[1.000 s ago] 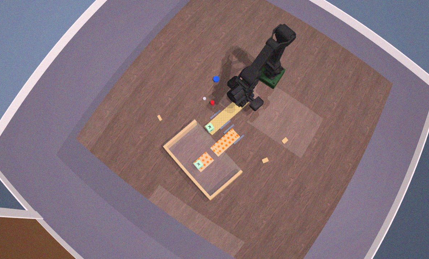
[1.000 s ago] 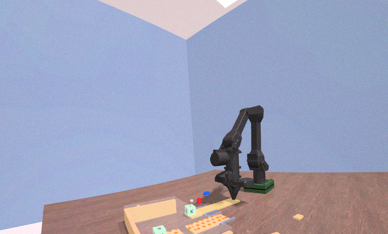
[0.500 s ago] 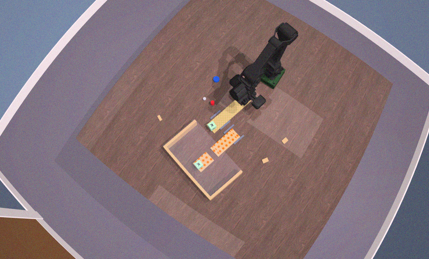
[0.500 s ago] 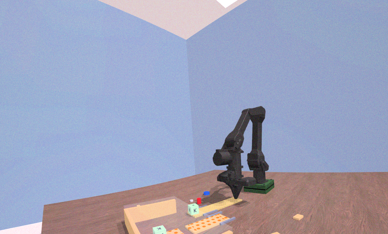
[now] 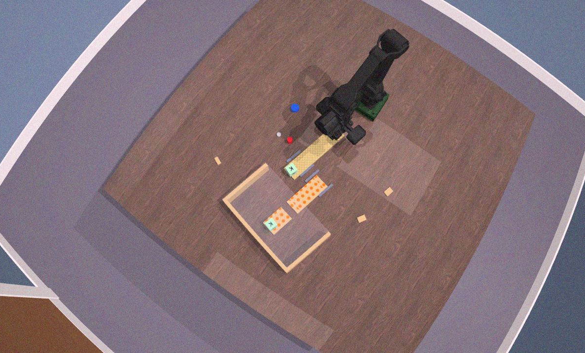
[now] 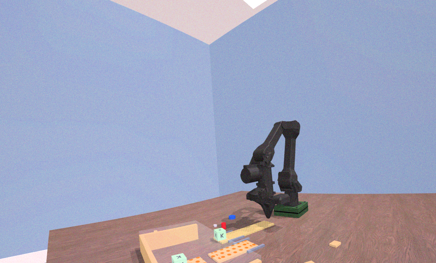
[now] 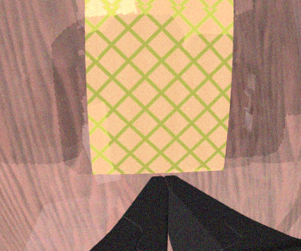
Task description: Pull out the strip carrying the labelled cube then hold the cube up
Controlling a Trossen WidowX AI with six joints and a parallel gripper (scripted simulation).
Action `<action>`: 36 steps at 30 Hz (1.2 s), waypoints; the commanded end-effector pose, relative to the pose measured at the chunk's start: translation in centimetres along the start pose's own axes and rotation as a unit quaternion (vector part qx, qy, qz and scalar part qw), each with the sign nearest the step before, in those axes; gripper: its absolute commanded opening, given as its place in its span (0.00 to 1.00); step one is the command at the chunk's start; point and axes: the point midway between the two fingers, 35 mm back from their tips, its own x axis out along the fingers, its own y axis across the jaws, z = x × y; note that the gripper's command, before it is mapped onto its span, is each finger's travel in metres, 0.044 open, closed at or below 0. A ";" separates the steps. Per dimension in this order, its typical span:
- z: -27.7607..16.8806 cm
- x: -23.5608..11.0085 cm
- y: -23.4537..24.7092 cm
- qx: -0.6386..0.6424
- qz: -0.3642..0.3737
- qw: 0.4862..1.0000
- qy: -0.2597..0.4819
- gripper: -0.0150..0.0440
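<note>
The lattice-patterned strip [image 5: 314, 155] [image 6: 250, 229] [image 7: 161, 87] is in one piece and lies between two grey rails. A mint cube [image 5: 291, 169] [image 6: 219, 234] marked K stands on its far end. The orange-dotted strip is in two pieces with a gap: a long piece [image 5: 307, 193] [image 6: 234, 251] and a short piece [image 5: 282, 218] [image 6: 196, 260] carrying another K cube [image 5: 270, 224] [image 6: 179, 257]. My gripper [image 6: 268, 217] [image 7: 162, 187] is shut and empty, a little above the table at the lattice strip's near end. The arm hides its tips in the top view.
A low wooden wall [image 5: 254, 235] bounds three sides of the area around the short dotted piece. Rails [image 5: 307, 170] [image 5: 325, 190] flank the strips. A red cylinder [image 5: 289, 140] [image 6: 223, 225], a white piece [image 5: 278, 134] and a blue disc [image 5: 294, 108] [image 6: 232, 217] lie beside the lattice strip.
</note>
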 end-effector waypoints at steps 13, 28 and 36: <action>4.4 -2.4 -0.1 0.081 0.000 0.997 -0.009 0.65; 9.5 -2.8 -0.1 0.081 0.000 0.997 -0.011 1.00; 12.5 -3.1 -0.1 0.081 0.001 0.997 -0.012 1.00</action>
